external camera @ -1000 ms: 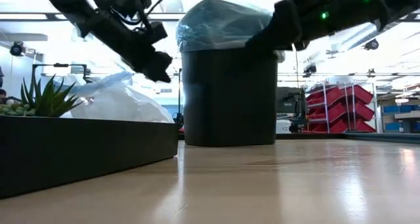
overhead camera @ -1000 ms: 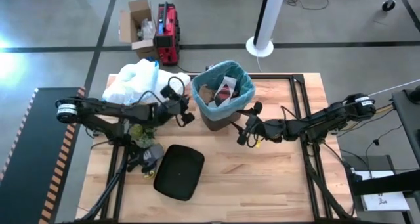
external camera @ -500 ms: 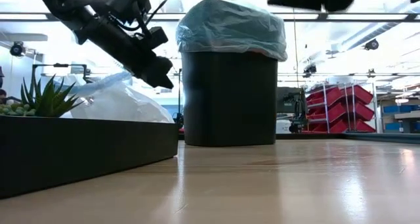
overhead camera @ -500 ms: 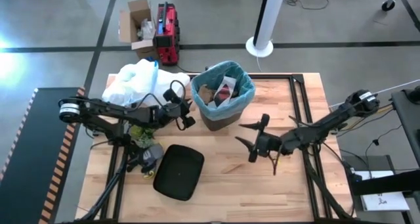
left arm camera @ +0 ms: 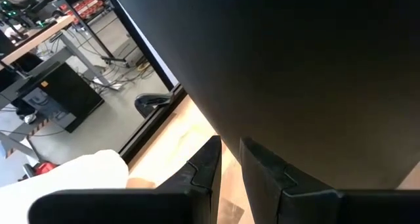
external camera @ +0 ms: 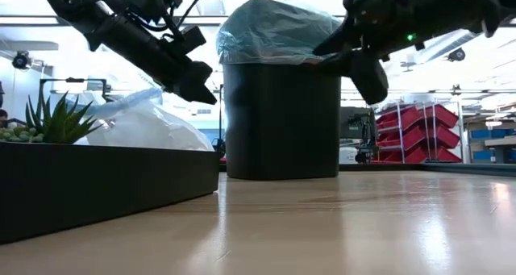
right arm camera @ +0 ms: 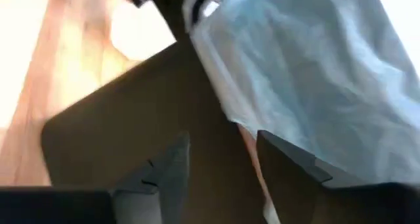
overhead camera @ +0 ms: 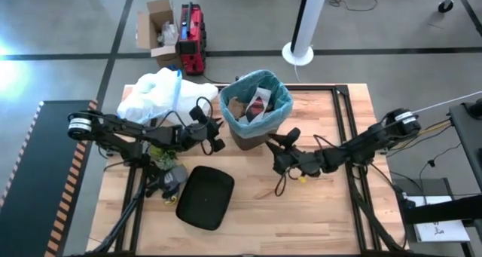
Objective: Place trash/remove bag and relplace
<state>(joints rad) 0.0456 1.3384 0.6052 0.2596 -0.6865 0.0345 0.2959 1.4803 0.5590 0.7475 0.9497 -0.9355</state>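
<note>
Trash stage looked done: the crumpled brown paper and printed wrappers (overhead camera: 252,108) sat inside the dark round bin (overhead camera: 252,136), and no loose scraps showed on the wooden bench (overhead camera: 316,212). The thin translucent light-blue plastic liner bag (overhead camera: 280,97) was still fitted in the bin, its edge folded over the rim. So bag removal had not started, judging by how it lay, and the replacement was left too. The white translucent plastic bag (overhead camera: 154,91) lay at the bench's far left corner, close beside the bin. A flat black rounded lid (overhead camera: 205,197) lay on the bench in front of the bin.

Right pincer (overhead camera: 280,153) hung just beside the bin's front-right side, below the rim. In the right wrist view its two fingers (right arm camera: 164,168) stood clearly apart, with dark bin wall and the blue bag overhang between and ahead of them. Nothing was pinched yet; contact with the bag could not be told.

Left pincer (overhead camera: 217,140) hung just beside the bin's left side. Its fingers (left arm camera: 205,168) were nearly together with only a thin gap, nothing between them, pointing at the dark wall without clearly touching it.

Likely next: grab the liner edge at the rim and lift.
</note>
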